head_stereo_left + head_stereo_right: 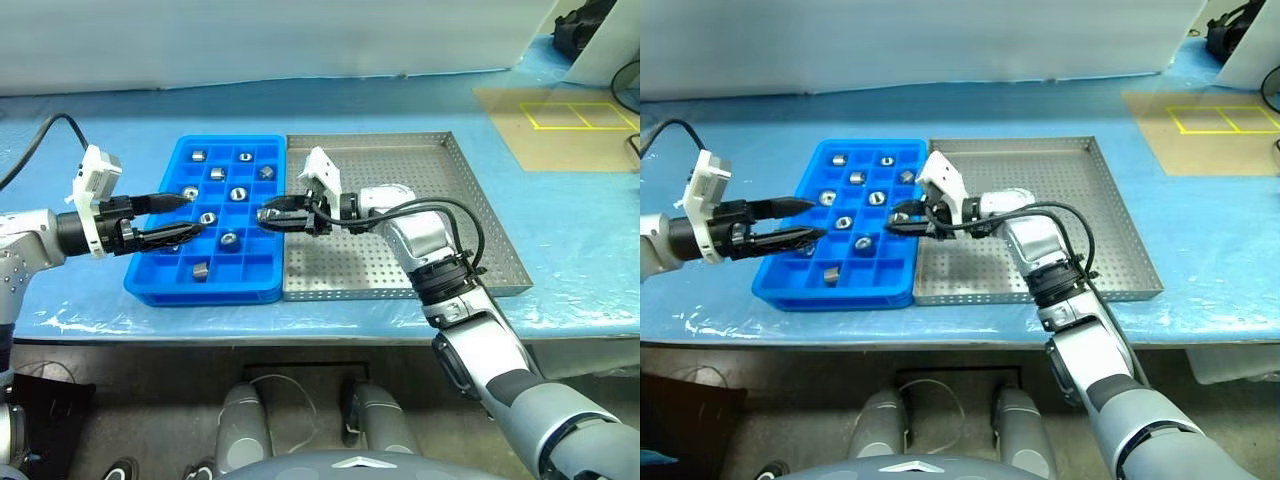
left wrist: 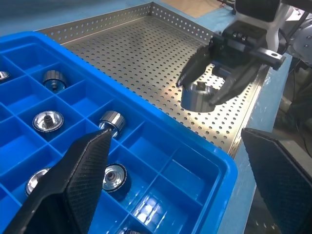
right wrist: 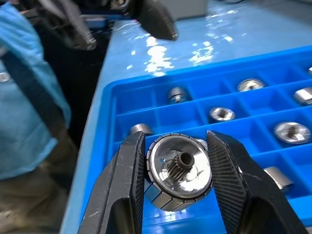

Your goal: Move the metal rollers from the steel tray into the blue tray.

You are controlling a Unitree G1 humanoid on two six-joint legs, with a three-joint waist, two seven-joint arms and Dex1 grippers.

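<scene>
One metal roller [image 3: 179, 173] pinched in right end effector [image 1: 268, 214], left end effector [image 1: 190, 214] agape over blue tray [image 1: 160, 280]

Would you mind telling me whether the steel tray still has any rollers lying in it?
Empty: the steel tray shows only bare perforated floor. The last roller is clamped in the right gripper at the blue tray edge.

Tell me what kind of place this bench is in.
Probably a workshop or lab bench set up for sorting parts. A blue tray with compartments holds metal rollers, a perforated steel tray sits beside it on a blue-covered table, and yellow tape squares mark a board behind.
</scene>
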